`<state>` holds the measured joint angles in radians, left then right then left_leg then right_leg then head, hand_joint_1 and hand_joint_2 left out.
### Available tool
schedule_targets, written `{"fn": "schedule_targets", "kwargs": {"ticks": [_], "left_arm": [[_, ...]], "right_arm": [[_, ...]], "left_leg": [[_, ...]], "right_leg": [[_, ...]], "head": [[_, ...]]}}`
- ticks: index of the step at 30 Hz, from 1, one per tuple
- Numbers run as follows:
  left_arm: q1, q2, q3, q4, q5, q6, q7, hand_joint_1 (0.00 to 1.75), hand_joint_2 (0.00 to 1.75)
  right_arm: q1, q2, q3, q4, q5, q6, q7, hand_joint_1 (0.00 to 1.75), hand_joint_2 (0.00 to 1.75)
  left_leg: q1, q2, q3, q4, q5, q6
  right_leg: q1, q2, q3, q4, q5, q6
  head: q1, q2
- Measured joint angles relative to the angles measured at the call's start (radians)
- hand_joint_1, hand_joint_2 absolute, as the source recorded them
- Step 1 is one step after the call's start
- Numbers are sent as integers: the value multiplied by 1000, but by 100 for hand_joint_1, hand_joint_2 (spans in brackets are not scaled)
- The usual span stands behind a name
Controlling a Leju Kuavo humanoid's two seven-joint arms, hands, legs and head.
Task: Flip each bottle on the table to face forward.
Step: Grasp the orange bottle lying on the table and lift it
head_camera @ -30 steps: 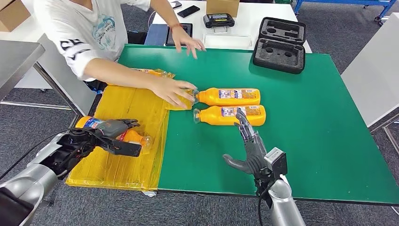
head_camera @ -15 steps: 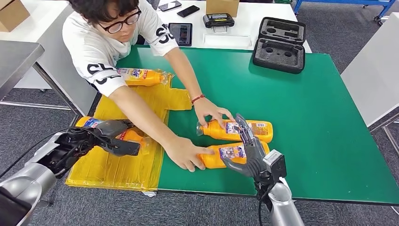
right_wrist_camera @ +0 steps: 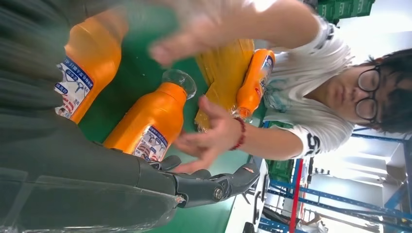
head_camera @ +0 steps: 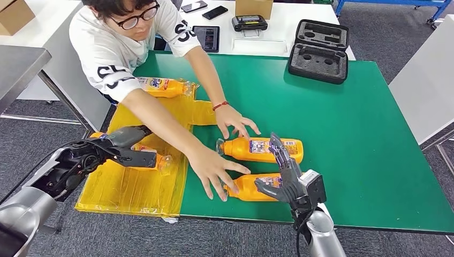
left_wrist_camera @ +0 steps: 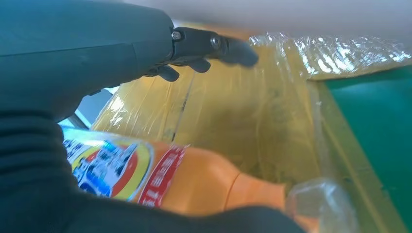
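While a person (head_camera: 128, 48) leans in from 11 o'clock with both palms over the green tabletop (head_camera: 364, 139), my right hand (head_camera: 286, 179) hovers over the near bottle (head_camera: 249, 187) at 6 o'clock, fingers spread and unclosed. The far bottle (head_camera: 259, 149) lies just beyond it. At 9 o'clock my left hand (head_camera: 128, 147) hovers over a third bottle (left_wrist_camera: 184, 177) lying on yellow plastic wrap (head_camera: 134, 187). A fourth bottle (head_camera: 160, 85) lies on the wrap at 11 o'clock.
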<state>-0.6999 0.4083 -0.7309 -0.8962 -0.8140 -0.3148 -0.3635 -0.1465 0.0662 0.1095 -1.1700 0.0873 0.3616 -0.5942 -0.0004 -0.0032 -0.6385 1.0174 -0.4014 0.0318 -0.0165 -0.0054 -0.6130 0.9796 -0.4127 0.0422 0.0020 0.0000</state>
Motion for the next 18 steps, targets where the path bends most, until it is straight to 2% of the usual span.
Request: {"fn": "schedule_targets", "kwargs": {"ticks": [13,15,18], "left_arm": [[2,-14,32,-15,17,22,-13,0,0],[10,-25,52,-21,47,64,-38,0,0],[59,-58,126,-69,138,187,-105,0,0]], "right_arm": [[-5,3,-10,-3,7,-9,29,0,175],[0,3,-11,-7,12,-11,32,0,175],[22,4,-13,-31,42,-19,42,0,175]], "left_leg": [[0,0,0,0,0,0],[0,0,0,0,0,0],[-1,0,0,0,0,0]], "right_leg": [[0,0,0,0,0,0],[0,0,0,0,0,0],[0,0,0,0,0,0]], "head": [[0,0],[0,0],[0,0]]}}
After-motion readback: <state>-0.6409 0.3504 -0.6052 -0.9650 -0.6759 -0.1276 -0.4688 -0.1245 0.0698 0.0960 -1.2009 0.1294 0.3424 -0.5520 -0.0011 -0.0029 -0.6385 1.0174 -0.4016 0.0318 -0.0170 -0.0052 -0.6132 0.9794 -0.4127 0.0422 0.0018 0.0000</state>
